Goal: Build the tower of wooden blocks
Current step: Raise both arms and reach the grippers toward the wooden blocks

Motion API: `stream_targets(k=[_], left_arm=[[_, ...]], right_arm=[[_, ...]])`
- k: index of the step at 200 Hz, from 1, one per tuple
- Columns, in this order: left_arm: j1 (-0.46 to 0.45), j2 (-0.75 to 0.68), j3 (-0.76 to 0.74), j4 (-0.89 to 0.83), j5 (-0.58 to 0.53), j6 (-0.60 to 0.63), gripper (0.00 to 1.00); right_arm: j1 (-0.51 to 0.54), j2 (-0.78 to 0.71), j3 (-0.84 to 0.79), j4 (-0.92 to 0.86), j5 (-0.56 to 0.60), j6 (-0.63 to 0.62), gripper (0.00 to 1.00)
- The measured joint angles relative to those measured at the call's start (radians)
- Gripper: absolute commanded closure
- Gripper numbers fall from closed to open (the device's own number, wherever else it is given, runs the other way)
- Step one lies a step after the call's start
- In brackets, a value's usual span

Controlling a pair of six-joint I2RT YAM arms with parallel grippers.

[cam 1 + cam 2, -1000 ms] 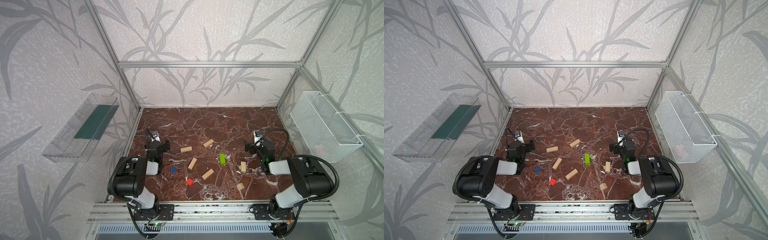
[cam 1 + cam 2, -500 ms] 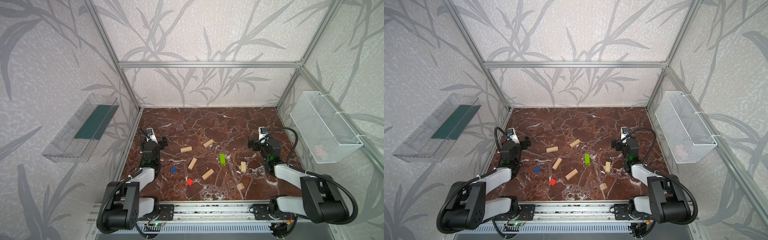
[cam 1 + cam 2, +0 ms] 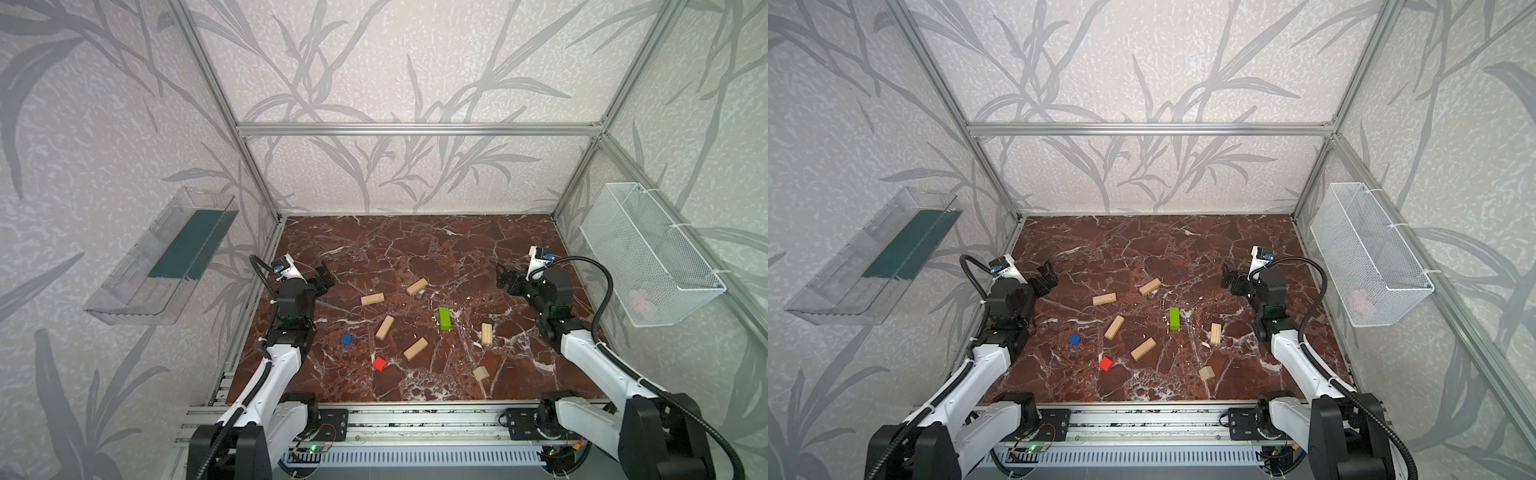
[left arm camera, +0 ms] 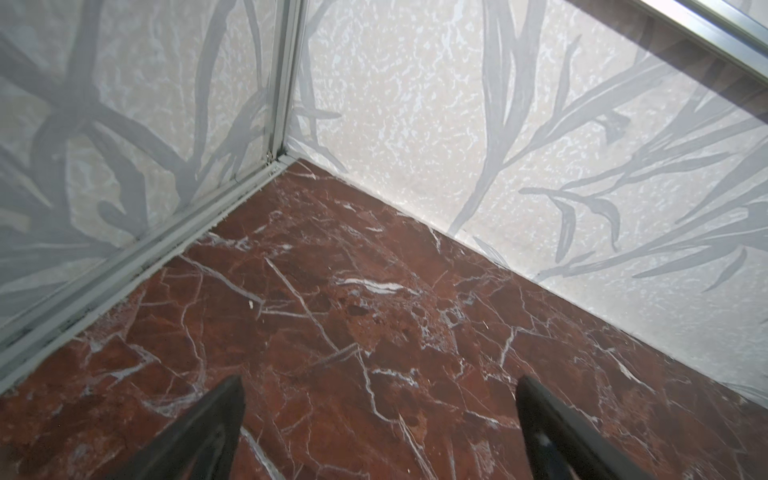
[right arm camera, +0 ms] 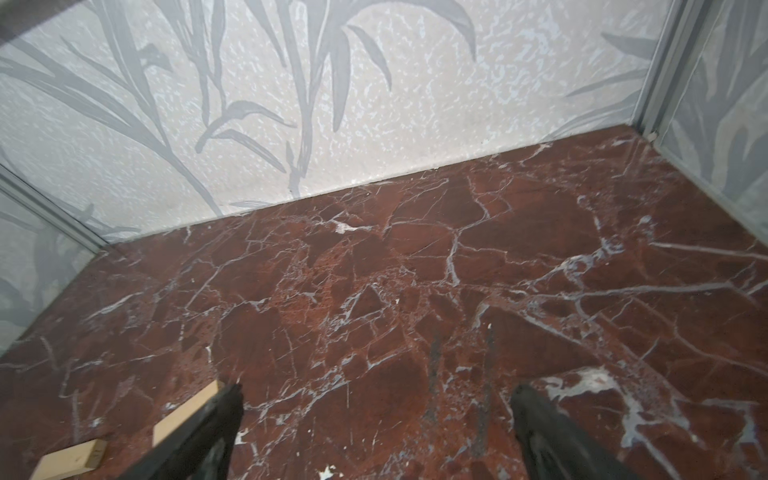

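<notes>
The blocks lie scattered and flat on the marble floor, none stacked. In both top views I see several pale bars [image 3: 372, 299] [image 3: 1104, 299], a lime-green bar [image 3: 445, 318] [image 3: 1175, 319], a blue disc [image 3: 347, 340] [image 3: 1075, 339], a red block [image 3: 380, 363] [image 3: 1106, 363] and a pale wedge [image 3: 481, 372] [image 3: 1206, 372]. My left gripper [image 3: 323, 279] [image 4: 379, 382] hangs open and empty left of the blocks. My right gripper [image 3: 505, 277] [image 5: 377, 388] hangs open and empty to their right, with a pale bar [image 5: 187, 415] beside one finger.
A clear plastic tray [image 3: 166, 257] hangs on the left wall and a white wire basket [image 3: 648, 257] on the right wall. Aluminium frame posts [image 3: 257, 199] stand at the back corners. The rail [image 3: 415, 419] with the arm bases runs along the front edge.
Both arms have drawn their elbows back, raised their grippers and tilted them up. The grippers stay open. No block has moved.
</notes>
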State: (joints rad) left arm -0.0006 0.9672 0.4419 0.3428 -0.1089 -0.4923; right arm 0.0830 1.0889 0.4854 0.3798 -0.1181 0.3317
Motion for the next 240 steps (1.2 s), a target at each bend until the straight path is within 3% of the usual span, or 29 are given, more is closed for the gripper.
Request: stream_targets(k=[43, 96, 169, 240], left_arm=[[0.007, -0.030, -0.003, -0.125, 0.052, -0.139, 0.01], [0.007, -0.080, 0.015, -0.283, 0.152, -0.167, 0.01], [-0.032, -0.159, 0.042, -0.469, 0.291, -0.182, 0.01], [-0.186, -0.202, 0.075, -0.607, 0.299, -0.174, 0.01]], right_arm=[[-0.008, 0.003, -0.034, -0.064, -0.119, 0.137, 0.01], [0.024, 0.012, 0.049, -0.249, -0.146, 0.166, 0.01], [0.318, 0.038, 0.201, -0.526, 0.017, 0.148, 0.01], [0.621, 0.301, 0.465, -0.740, 0.150, 0.239, 0.01]])
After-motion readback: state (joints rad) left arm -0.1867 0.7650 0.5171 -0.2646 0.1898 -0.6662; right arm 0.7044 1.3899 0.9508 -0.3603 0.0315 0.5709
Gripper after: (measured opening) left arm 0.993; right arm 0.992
